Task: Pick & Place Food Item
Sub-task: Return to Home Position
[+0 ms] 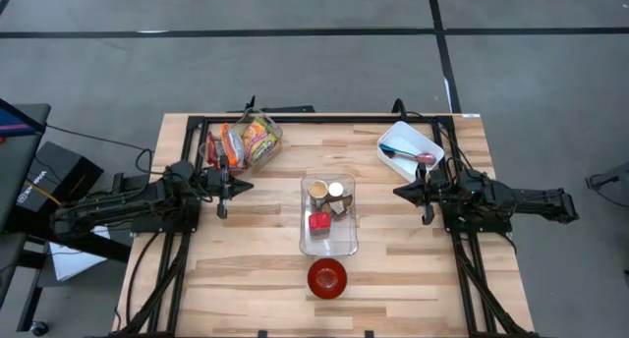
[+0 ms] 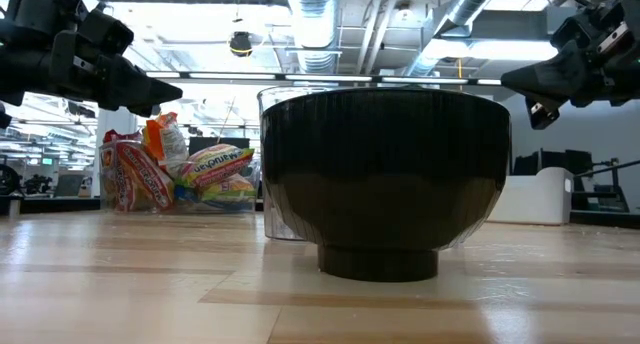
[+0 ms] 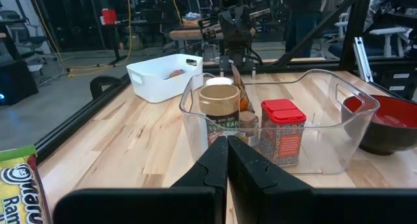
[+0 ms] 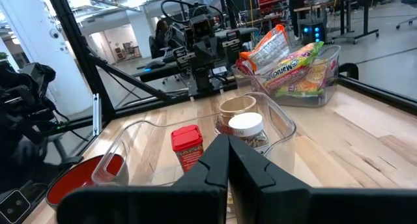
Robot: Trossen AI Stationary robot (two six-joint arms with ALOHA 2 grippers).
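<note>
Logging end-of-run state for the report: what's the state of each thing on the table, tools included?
Left tool: shut, empty, over table's left side.
Right tool: shut, empty, over right side.
Far clear bin: full of noodle packs.
Middle clear bin: upright, holds jars and red tin.
White bin: holds the spoon.
Red bowl: upright, empty.

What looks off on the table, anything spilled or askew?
Nothing spilled or damaged. The noodle packs stick up past the rim of their transparent bin, which sits skewed to the table edges, as does the white bin. The left gripper and right gripper hang shut and empty either side of the centre bin.
</note>
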